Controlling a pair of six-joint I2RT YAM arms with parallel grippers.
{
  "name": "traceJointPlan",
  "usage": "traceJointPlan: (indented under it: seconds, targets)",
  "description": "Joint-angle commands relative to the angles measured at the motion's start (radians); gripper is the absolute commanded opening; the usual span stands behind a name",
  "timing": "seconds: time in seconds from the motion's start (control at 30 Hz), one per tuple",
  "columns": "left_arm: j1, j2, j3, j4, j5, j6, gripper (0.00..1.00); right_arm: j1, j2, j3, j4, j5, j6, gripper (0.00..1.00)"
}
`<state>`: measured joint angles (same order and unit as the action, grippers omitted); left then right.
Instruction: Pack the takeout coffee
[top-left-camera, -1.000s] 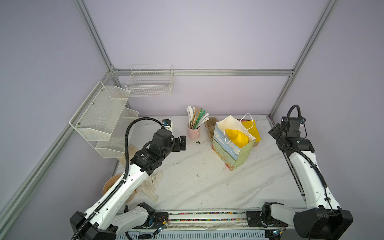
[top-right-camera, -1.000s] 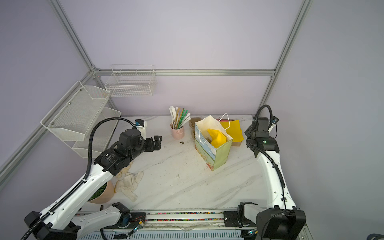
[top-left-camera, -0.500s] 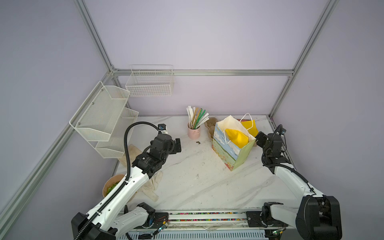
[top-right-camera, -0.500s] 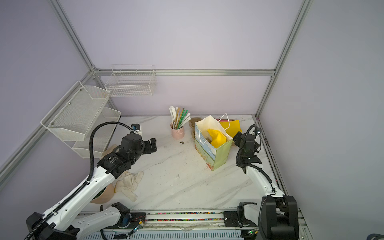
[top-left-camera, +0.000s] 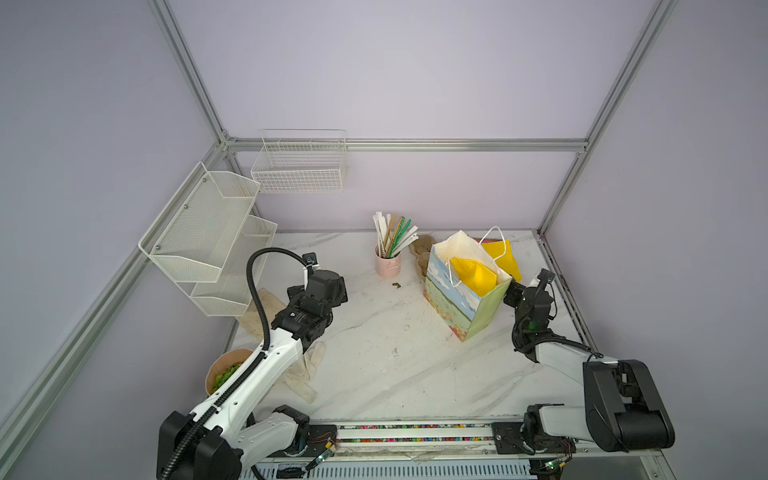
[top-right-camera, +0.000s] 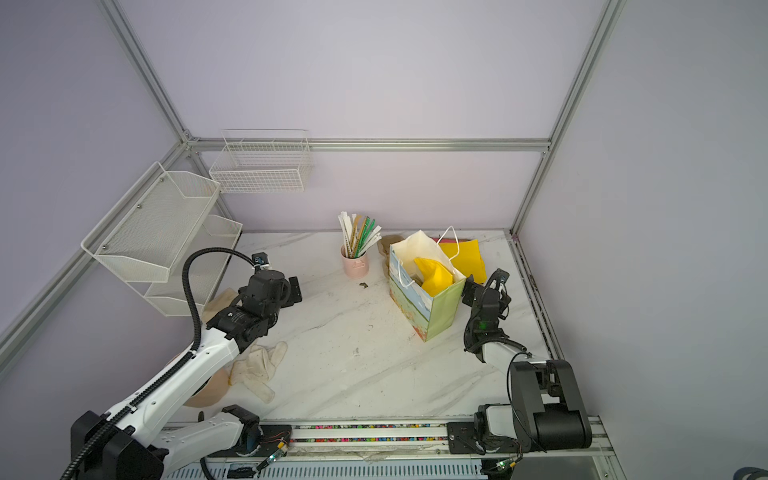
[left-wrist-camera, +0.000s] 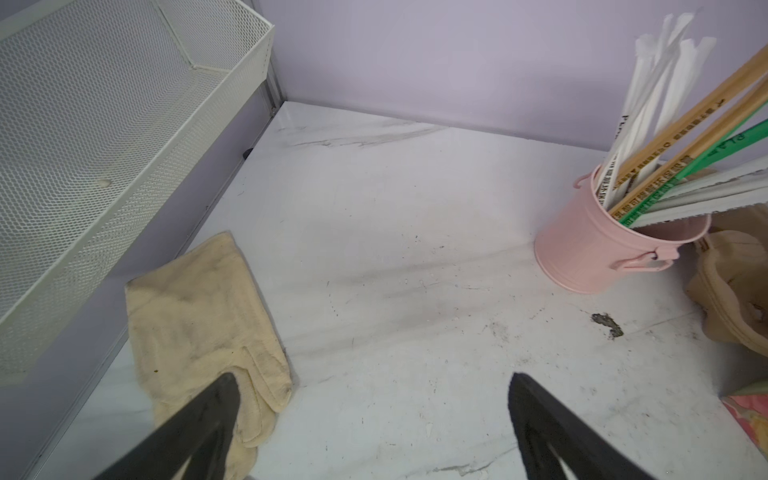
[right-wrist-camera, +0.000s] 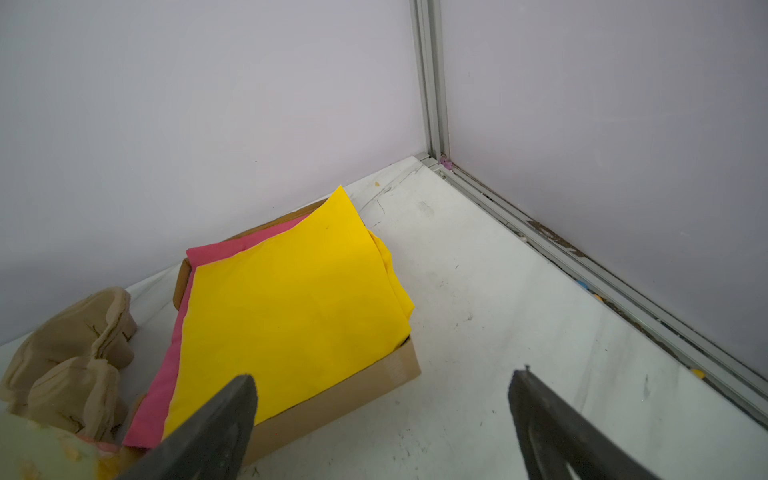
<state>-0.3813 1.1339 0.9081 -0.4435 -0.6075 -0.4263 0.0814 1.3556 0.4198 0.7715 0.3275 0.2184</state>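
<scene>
Both top views share the whole table from high up; wrist cameras skim it closely.

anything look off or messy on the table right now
A small dark scrap lies on the marble table near the pink cup, and grubby cream gloves lie crumpled on its left side. No black coffee cup is in view.

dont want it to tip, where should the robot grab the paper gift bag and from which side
Pinch the white cord handle that loops up above the far rim of the paper gift bag, coming down from above. It stands clear of the yellow paper in the open top; the thin walls would likely crumple. The open right gripper beside the bag looks nearest.
</scene>
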Motion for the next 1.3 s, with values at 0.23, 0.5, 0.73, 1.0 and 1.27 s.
traceJointPlan:
  seconds: [0.23, 0.5, 0.73, 1.0, 1.27]
  targets:
    - [0.065, 0.025, -0.117, 0.151, -0.089, 0.03, 1.0, 0.018, 0.205, -0.018, 0.435, 0.067, -0.132, 0.97]
    - [0.114, 0.015, -0.187, 0.289, -0.151, 0.08, 1.0, 0.015, 0.245, 0.0, 0.469, -0.057, -0.212, 0.97]
    - [0.181, 0.067, -0.234, 0.488, -0.119, 0.185, 1.0, -0.003, 0.427, -0.023, 0.708, -0.093, -0.217, 0.97]
    - [0.322, 0.149, -0.377, 0.813, 0.004, 0.253, 1.0, -0.005, 0.426, 0.018, 0.622, -0.103, -0.219, 0.97]
    - [0.446, 0.25, -0.456, 1.035, 0.182, 0.316, 1.0, -0.004, 0.422, 0.016, 0.621, -0.096, -0.223, 0.97]
